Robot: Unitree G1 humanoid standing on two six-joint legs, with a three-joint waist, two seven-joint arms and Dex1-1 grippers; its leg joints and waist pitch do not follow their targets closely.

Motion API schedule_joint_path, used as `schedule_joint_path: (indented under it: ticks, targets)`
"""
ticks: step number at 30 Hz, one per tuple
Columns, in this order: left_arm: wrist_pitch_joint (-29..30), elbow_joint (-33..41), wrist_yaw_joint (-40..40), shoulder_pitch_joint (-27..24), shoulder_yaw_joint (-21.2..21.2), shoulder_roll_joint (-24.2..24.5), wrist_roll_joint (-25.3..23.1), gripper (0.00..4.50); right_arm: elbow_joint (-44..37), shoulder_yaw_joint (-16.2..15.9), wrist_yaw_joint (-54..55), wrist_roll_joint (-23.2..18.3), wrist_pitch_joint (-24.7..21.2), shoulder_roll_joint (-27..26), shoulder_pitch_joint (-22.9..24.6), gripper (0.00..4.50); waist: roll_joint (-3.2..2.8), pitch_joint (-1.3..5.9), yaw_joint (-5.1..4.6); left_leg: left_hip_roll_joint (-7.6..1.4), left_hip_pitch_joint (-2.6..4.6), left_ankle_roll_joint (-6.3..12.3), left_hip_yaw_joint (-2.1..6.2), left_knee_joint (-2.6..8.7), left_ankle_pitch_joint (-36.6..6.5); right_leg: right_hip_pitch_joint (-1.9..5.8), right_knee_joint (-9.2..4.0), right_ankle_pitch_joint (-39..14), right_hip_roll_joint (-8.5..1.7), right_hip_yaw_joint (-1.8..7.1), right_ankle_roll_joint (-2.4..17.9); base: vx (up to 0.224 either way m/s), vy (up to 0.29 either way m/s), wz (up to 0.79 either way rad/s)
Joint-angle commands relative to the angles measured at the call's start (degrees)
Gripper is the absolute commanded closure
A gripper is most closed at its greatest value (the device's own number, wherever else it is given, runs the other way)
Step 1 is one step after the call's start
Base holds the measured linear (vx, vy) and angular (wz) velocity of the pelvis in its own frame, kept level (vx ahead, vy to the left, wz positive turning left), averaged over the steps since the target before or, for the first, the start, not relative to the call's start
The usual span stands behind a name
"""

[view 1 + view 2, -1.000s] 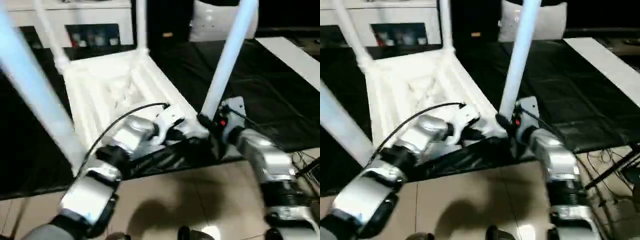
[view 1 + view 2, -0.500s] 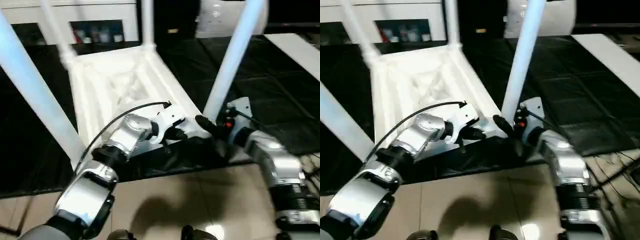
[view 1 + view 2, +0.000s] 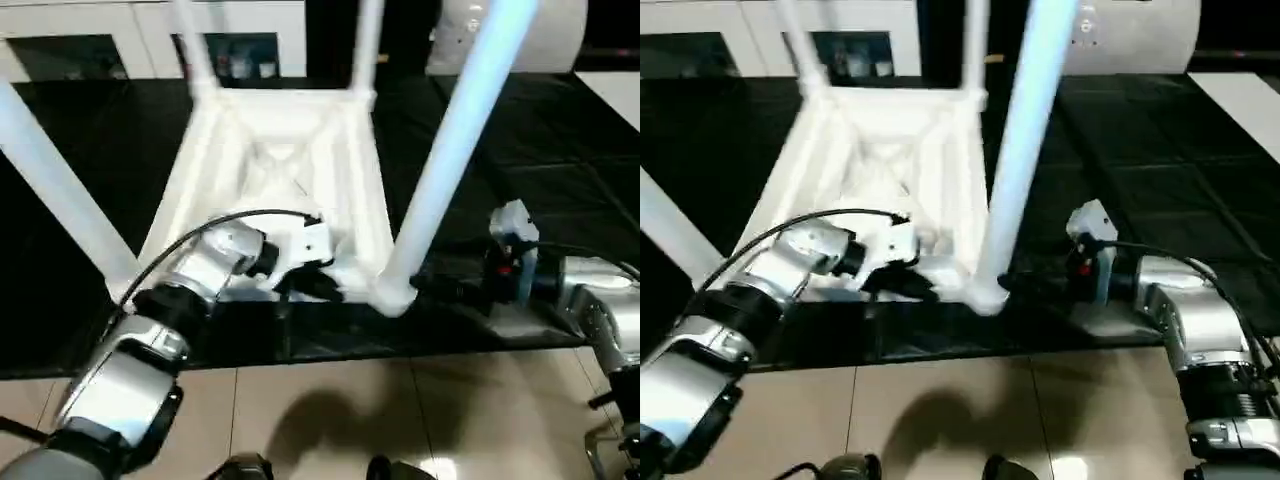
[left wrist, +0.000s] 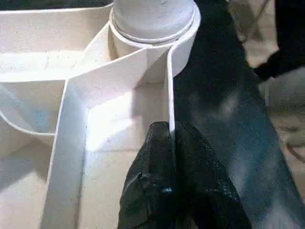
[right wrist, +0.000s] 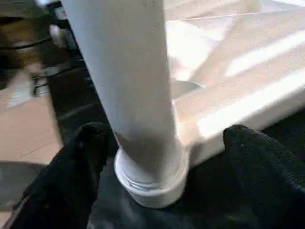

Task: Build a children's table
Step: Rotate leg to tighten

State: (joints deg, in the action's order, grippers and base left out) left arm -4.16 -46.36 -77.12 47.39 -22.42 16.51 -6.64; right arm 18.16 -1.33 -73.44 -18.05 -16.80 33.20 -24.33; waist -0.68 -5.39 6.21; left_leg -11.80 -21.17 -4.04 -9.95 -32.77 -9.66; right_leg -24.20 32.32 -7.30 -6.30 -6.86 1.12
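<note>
My right gripper has just let go of the near-right leg; fingers now spread wide either side of its base. So that leg looks seated in its socket. Left gripper stays pinched on a rib of the tabletop. Table lies upside down at the work table's near edge, four legs up.

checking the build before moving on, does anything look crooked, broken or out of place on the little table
Nothing stands out. The tabletop lies upside down on the black work table, and the near-right leg sits fully in its corner socket. No cracks or loose parts show.
</note>
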Motion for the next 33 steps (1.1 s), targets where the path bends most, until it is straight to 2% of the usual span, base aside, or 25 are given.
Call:
schedule_joint_path:
  ticks: [1, 4, 5, 6, 10, 17, 19, 24, 25, 27, 28, 30, 31, 32, 33]
  targets:
    - [-1.5, 1.8, -4.6, -1.1, -3.4, -0.4, -1.1, 4.5, -1.3, -1.3, -3.1, -0.9, -0.1, 1.5, 0.1, 0.64, 1.22, 4.78, -0.09, -1.61, 0.57, 7.81, -0.37, 2.99, -9.2, 3.94, -2.66, -14.8, -2.42, 2.81, 14.2, 0.0, 0.0, 0.0]
    - [-2.1, 2.2, -5.7, -1.2, -3.7, -0.3, -1.0, 4.5, -1.9, -2.6, -4.9, -1.3, -0.6, 1.6, 0.2, 0.9, 1.18, 4.71, 0.33, -1.66, 0.82, 6.64, -0.48, 3.09, -10.5, 3.8, -2.87, -16.4, -2.51, 3.01, 13.7, 0.0, 0.0, 0.0]
    - [-2.2, 2.3, -5.7, -1.2, -3.7, -0.4, -1.0, 4.5, -2.1, -3.0, -5.3, -1.3, -0.5, 1.5, 0.3, 0.9, 1.19, 4.7, 0.33, -1.68, 0.73, 6.51, -0.44, 3.11, -10.6, 3.86, -2.82, -16.4, -2.51, 2.99, 13.6, 0.0, 0.0, 0.0]
    - [-2.5, 2.2, -6.1, -1.1, -3.8, -0.5, -0.8, 4.5, -2.0, -3.4, -5.9, -1.3, -0.3, 1.4, 0.2, 1.12, 1.2, 4.68, 0.33, -1.61, 0.61, 6.32, -0.39, 3.13, -10.4, 3.93, -2.83, -16.7, -2.53, 2.97, 13.3, 0.0, 0.0, 0.0]
    - [-2.9, 2.3, -6.7, -0.9, -3.8, -1.0, -0.5, 4.5, -1.2, -4.7, -6.4, -0.4, 0.5, 0.2, 0.1, 1.44, 1.3, 4.86, 0.34, -1.5, 0.43, 6.23, -0.36, 3.03, -9.5, 3.99, -2.76, -16.4, -2.54, 2.94, 12.9, 0.0, 0.0, 0.0]
    - [-3.0, 2.5, -6.8, -1.0, -3.8, -1.1, -0.3, 4.5, -0.5, -5.7, -7.5, -0.6, 0.3, -0.7, -0.5, 2.09, 1.32, 4.96, 0.44, -1.49, 0.34, 6.74, -0.35, 2.93, -8.3, 4.06, -2.46, -14.4, -2.49, 2.93, 13.4, 0.0, 0.0, 0.0]
    - [-2.8, 2.5, -6.7, -1.1, -3.7, -1.0, -0.4, 4.5, -0.7, -6.0, -7.9, -0.9, -0.2, -0.7, -0.4, 2.2, 1.5, 4.97, 0.47, -1.41, 0.3, 6.84, -0.37, 2.89, -8.1, 4.11, -2.42, -14.4, -2.46, 2.93, 13.3, 0.0, 0.0, 0.0]
    - [0.7, 2.3, -4.5, -1.3, -2.3, -1.7, 0.1, 4.5, -3.7, -5.0, -6.2, -3.1, -4.5, -1.1, 1.1, 2.43, 1.42, 4.8, 0.63, -1.45, 0.4, 6.5, -0.37, 2.96, -8.9, 4.01, -2.72, -16.4, -2.46, 2.95, 12.6, 0.0, 0.0, 0.0]
    - [4.0, 2.2, -2.3, -1.1, -1.4, -2.5, 0.4, 4.5, -5.6, -4.8, -2.3, -2.4, -6.8, -1.8, 1.6, 2.45, 1.22, 4.71, 0.68, -1.43, 0.4, 6.17, -0.31, 3.0, -9.1, 4.0, -2.73, -17.1, -2.48, 2.96, 12.4, 0.0, 0.0, 0.0]
    - [7.7, 2.0, 0.5, -1.0, -0.3, -3.7, 0.7, 4.5, -7.1, -4.6, 3.1, -0.7, -9.1, -3.1, 1.8, 2.46, 1.4, 4.43, 0.54, -1.37, 0.43, 5.27, -0.32, 3.15, -10.2, 3.94, -3.06, -19.5, -2.41, 2.98, 11.5, 0.0, 0.0, 0.0]
    - [7.7, 2.0, 0.5, -1.0, -0.3, -3.7, 0.7, 4.5, -7.1, -4.6, 3.1, -0.7, -9.1, -3.1, 1.8, 2.46, 1.48, 4.22, 0.4, -1.15, 0.39, 4.41, -0.24, 3.22, -11.5, 3.88, -3.45, -23.1, -2.47, 2.82, 10.3, 0.0, 0.0, 0.0]
    - [11.3, 1.1, 5.3, -0.5, 1.5, -5.8, 1.3, 4.5, -6.7, -3.1, 11.5, 0.8, -11.1, -6.7, 0.9, 2.46, 1.41, 3.99, -0.12, -0.93, 0.51, 3.01, -0.04, 3.33, -13.8, 3.68, -4.16, -29.0, -2.53, 2.64, 8.2, 0.0, 0.0, 0.0]
    - [13.9, -0.6, 10.5, 0.4, 3.3, -7.8, 1.6, 4.5, -5.3, -1.4, 19.9, 2.6, -12.3, -10.4, -0.3, 2.48, 1.37, 3.64, -0.63, -0.61, 0.61, 1.85, -0.01, 3.31, -15.2, 3.2, -4.69, -33.0, -2.36, 2.41, 6.7, -0.061, -0.009, -0.03]
    - [13.9, -0.6, 10.7, 0.4, 3.4, -7.9, 1.6, 4.5, -5.2, -1.3, 20.1, 2.7, -12.3, -10.5, -0.3, 2.49, 1.39, 3.6, -1.02, -0.38, 0.7, 1.17, 0.11, 3.21, -16.3, 3.18, -5.12, -35.7, -2.39, 2.09, 5.7, -0.068, -0.001, -0.09]
    - [15.3, -2.1, 14.4, 1.2, 4.3, -9.3, 1.6, 4.5, -3.6, -0.2, 26.5, 4.5, -13.2, -12.9, -1.4, 2.5, 1.68, 3.66, -1.79, 0.08, 0.24, 0.13, 0.42, 2.95, -17.2, 3.59, -5.54, -39.5, -2.34, 1.39, 3.0, -0.068, -0.001, -0.09]
